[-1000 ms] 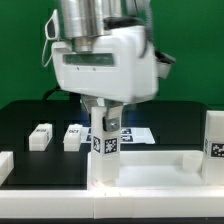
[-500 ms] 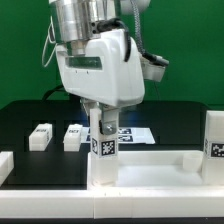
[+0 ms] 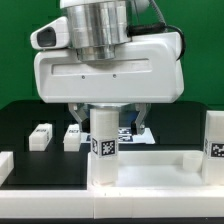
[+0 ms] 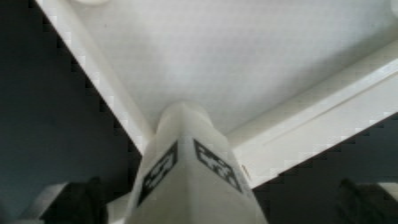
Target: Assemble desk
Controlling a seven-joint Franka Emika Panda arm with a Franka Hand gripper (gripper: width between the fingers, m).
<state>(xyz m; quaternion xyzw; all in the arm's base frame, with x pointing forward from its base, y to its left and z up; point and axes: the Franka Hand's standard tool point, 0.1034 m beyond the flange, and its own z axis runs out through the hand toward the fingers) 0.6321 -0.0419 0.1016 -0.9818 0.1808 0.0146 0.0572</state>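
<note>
Leg fitting: one leg [image 3: 103,145] upright on the desk panel [image 3: 165,172], at its corner toward the exterior view's left. End effector [image 3: 108,122] spread apart around it, gripping nothing (clear both sides). Next, probably: close on this same leg again, screw it in further.

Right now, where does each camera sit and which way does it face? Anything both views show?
Exterior view: low beside the table, facing the panel and the upright leg side-on; the gripper fills the upper frame.
Wrist view: on the wrist, looking down along the leg onto the panel; dark fingers flank the leg, apart from it.
Shared: the leg, the panel, the open gripper.
</note>
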